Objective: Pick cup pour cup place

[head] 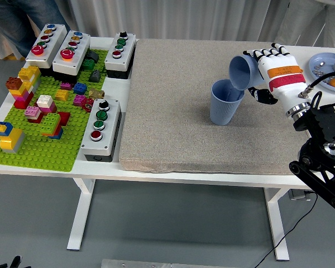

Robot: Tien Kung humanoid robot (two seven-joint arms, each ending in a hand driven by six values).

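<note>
The right arm reaches in from the right side, bent up over the desk. Its white hand has an orange and a red band; no words can be read. The hand is closed around a blue cup, tipped sideways. Just below it stands a second blue cup, upright on the grey mat.

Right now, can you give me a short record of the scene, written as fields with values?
held item: light blue plastic cup, tipped on its side, mouth toward the left
holder: right robot hand, shut on the tipped cup
receiving item: upright ribbed blue cup below the tipped one
surface: grey felt mat on the white table
left side: green brick baseplate with coloured bricks, grey button boxes
left robot hand: only fingertips in view, at the bottom left corner
</note>
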